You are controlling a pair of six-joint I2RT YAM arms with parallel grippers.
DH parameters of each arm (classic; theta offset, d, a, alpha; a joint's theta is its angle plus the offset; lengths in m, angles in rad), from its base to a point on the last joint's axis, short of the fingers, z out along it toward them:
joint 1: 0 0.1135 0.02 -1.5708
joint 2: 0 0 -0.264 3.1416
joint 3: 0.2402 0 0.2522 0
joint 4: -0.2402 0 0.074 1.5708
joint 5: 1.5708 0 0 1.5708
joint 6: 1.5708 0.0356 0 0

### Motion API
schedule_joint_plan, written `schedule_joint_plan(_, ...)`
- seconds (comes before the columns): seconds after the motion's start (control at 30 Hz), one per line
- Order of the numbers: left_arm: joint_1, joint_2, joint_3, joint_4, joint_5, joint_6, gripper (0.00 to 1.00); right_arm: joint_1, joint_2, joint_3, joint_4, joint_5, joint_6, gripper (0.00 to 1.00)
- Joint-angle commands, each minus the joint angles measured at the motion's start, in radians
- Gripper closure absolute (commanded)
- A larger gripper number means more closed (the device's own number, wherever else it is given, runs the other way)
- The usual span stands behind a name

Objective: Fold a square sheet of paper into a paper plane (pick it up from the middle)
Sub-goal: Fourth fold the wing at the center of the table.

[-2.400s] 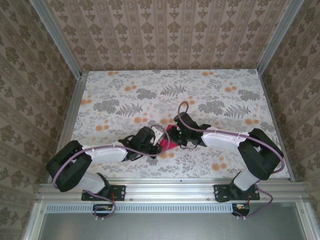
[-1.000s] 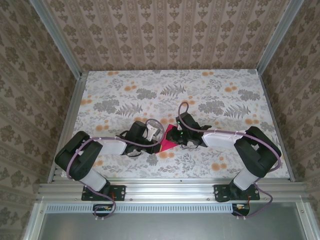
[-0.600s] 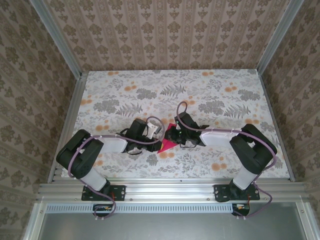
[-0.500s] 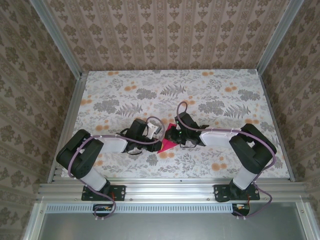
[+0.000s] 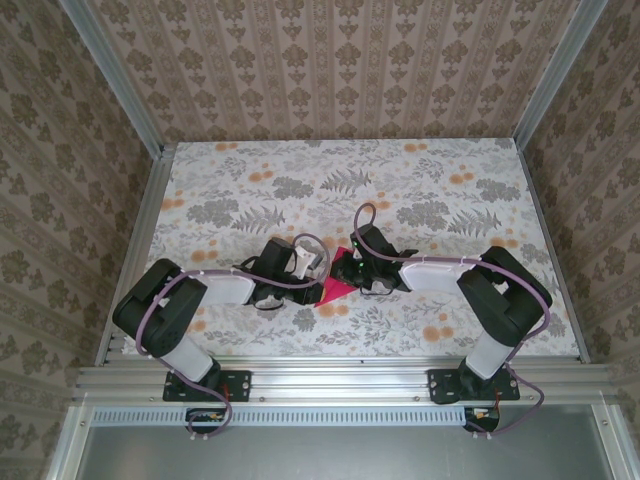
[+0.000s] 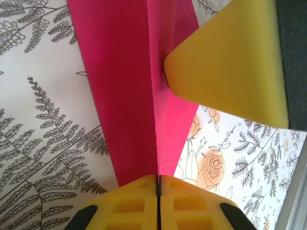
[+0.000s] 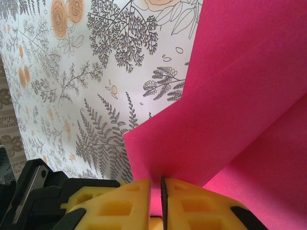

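Note:
The magenta-red sheet of paper (image 5: 336,291) lies folded at the middle of the table, between both grippers. In the left wrist view it is a narrow wedge (image 6: 124,72) with a lengthwise crease that runs straight into my left gripper (image 6: 157,179), which is shut on it. A yellow finger (image 6: 230,62) of the right gripper presses against the paper's far side. In the right wrist view a folded flap (image 7: 240,96) stands up from my right gripper (image 7: 160,184), shut on its lower edge. From above, the left gripper (image 5: 320,270) and right gripper (image 5: 345,272) nearly touch.
The floral tablecloth (image 5: 250,200) covers the table. Patterned walls and metal rails (image 5: 150,210) close it in on the left, right and back. The left gripper's black body (image 7: 29,191) sits close beside the right gripper's fingers.
My left gripper's body has shifted a little left, away from the right gripper. The paper seen from above has become slightly less covered. The right arm's elbow moved slightly left.

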Motion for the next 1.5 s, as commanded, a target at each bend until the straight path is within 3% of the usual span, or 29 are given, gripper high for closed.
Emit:
schedule_joint_plan(0.0,0.005,-0.014,0.007,-0.024,0.012,0.021,0.96,-0.006,0.018,0.023,-0.008,0.005,0.013,0.84)
schedule_joint_plan(0.67,0.031,0.057,-0.007,0.046,0.056,-0.052,1.00,-0.008,0.054,0.015,0.090,-0.038,0.028,0.82)
schedule_joint_plan(0.9,0.048,0.070,0.007,0.070,0.147,-0.100,1.00,-0.015,0.058,0.024,0.070,-0.035,0.014,0.82)
schedule_joint_plan(1.07,0.050,0.066,0.009,0.039,0.115,-0.089,0.92,-0.021,0.066,0.021,0.069,-0.036,0.012,0.82)
schedule_joint_plan(1.17,0.047,0.058,0.010,0.005,0.099,-0.065,0.81,-0.024,0.070,0.021,0.073,-0.037,0.012,0.82)
schedule_joint_plan(1.47,0.042,0.027,-0.003,-0.028,0.078,-0.036,0.77,-0.024,0.077,0.030,0.066,-0.040,0.012,0.82)
